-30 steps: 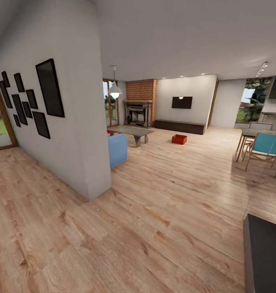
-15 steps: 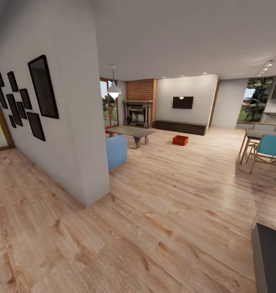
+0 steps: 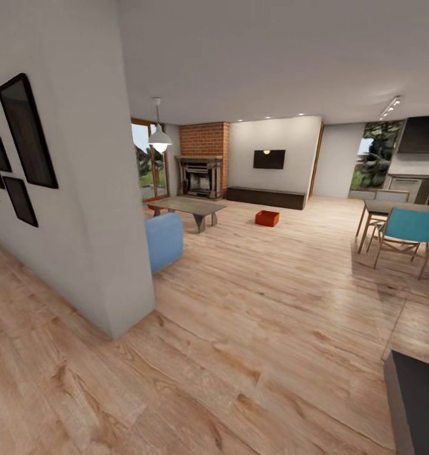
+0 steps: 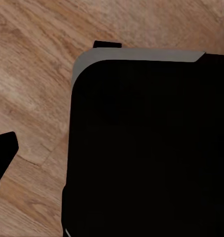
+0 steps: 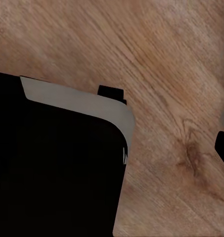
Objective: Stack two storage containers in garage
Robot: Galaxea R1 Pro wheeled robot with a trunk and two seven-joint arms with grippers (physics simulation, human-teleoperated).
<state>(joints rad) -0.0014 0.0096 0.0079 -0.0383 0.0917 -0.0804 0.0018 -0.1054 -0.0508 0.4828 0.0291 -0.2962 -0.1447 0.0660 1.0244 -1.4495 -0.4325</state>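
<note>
One orange-red storage container [image 3: 266,218] sits on the light wood planks of the living room, far ahead and in front of the long dark low cabinet [image 3: 265,198]. A small red patch [image 3: 152,206] shows behind the coffee table; I cannot tell what it is. In the left wrist view my left gripper [image 4: 112,155] hangs over the robot's black base [image 4: 146,148], with one dark fingertip [image 4: 3,157] at the picture's edge. My right gripper [image 5: 112,148] shows likewise, one fingertip [image 5: 223,147] wide apart. Neither holds anything.
A grey partition wall [image 3: 81,189] with black picture frames stands close on the left. Behind it are a blue sofa end [image 3: 164,241] and a coffee table [image 3: 187,206]. A dining table with a teal chair [image 3: 405,230] stands right. A dark cabinet corner [image 3: 416,404] is near right.
The camera has travelled forward and turned: the partition wall and its frames have slid left and grown larger. The container stays in its place on the floor.
</note>
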